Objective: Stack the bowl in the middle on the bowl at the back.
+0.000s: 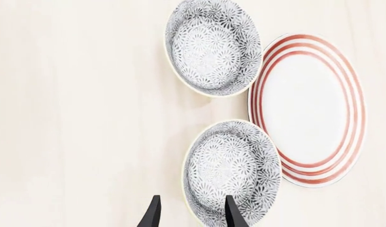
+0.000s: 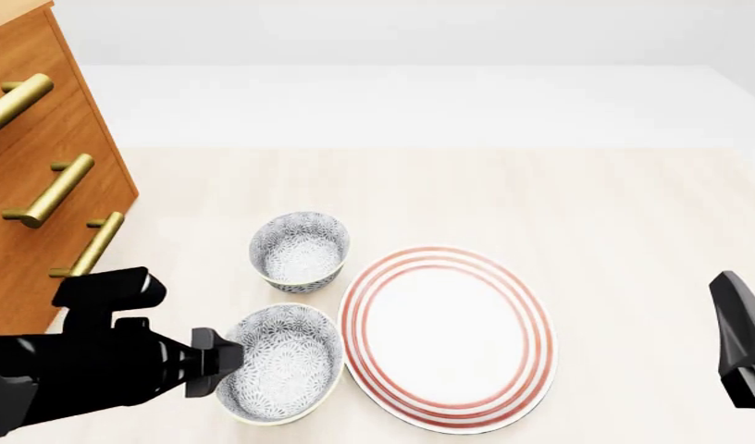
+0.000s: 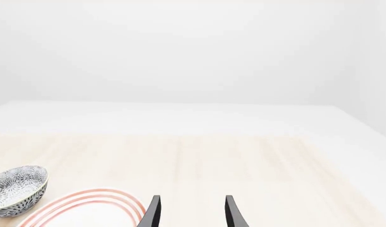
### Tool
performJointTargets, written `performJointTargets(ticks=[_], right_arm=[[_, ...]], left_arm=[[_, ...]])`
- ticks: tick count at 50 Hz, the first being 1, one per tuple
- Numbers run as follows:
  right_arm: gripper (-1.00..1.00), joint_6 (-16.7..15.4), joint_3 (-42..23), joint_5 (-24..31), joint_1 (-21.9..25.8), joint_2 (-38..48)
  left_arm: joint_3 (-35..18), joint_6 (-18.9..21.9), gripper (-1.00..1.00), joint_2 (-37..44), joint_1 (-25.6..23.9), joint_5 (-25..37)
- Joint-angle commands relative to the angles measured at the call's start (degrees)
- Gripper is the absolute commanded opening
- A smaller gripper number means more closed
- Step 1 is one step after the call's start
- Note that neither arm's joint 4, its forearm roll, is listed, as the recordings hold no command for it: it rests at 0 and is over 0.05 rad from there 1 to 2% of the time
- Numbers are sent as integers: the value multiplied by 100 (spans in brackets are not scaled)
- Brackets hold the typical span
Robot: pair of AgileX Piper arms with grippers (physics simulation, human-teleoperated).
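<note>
Black left gripper (image 1: 191, 213), fingers apart astride the rim of the shallow grey-and-white floral ceramic bowl (image 2: 281, 363), should close squarely before lifting; right gripper (image 3: 191, 213) is also apart.

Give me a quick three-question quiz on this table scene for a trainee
1. True or false: the left gripper has one finger inside the bowl in the middle.
2. Which lies right of both bowls? A) plate B) drawer cabinet
3. Fill in: the bowl at the back is ___ stacked.

Key: 1 true; 2 A; 3 not yet.
</note>
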Motion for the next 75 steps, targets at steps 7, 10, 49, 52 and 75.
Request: performJointTargets(ticks=[7, 10, 49, 52, 75], right_arm=[[100, -8, 1, 7, 1, -3], [100, -6, 0, 7, -10, -4], [100, -40, 2, 23, 13, 6], [100, -49, 2, 13, 20, 22], [100, -148, 4, -39, 68, 117]], left_arm=[[276, -74, 100, 567, -228, -679], [302, -97, 100, 680, -244, -813], [641, -343, -100, 1563, -446, -1996], [650, -333, -100, 1520, -428, -1973], [476, -671, -100, 193, -503, -835]])
